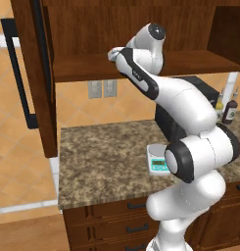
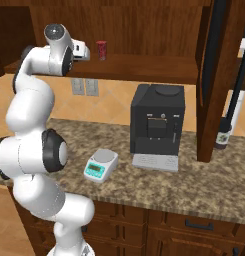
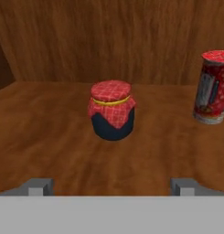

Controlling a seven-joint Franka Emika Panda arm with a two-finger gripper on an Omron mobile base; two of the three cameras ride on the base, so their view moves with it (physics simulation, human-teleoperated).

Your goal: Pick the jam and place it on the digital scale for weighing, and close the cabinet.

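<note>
Ahead of the pincer (image 3: 111,186) — jam (image 3: 112,111)

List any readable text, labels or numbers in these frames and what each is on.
No text is legible in these frames.
red can: a pale label panel with marks, too blurred to read.
digital scale: a small display on the teal front, no digits readable.
coffee machine: no visible lettering.
bottles at the counter's right end: labels too small to read.
jam: checked red cloth top, no label showing.
</note>
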